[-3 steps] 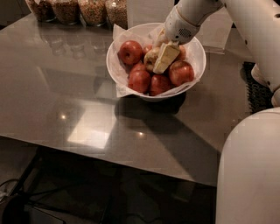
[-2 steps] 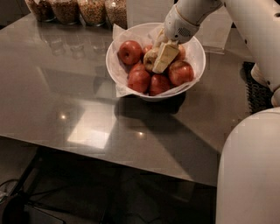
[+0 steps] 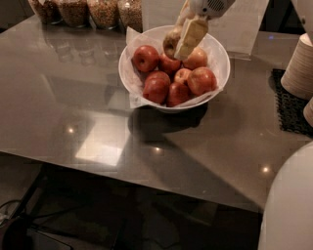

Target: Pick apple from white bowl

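Apple (image 3: 170, 43) is clamped in your gripper (image 3: 178, 45), fingers (image 3: 191, 35) squeezed on it, up top over the back of the white bowl (image 3: 221, 62), just above the red apples (image 3: 172, 80). Can't tell if it's touching them.

Red apples (image 3: 156, 89), jars (image 3: 102, 10), cups (image 3: 299, 68), mat (image 3: 289, 110)
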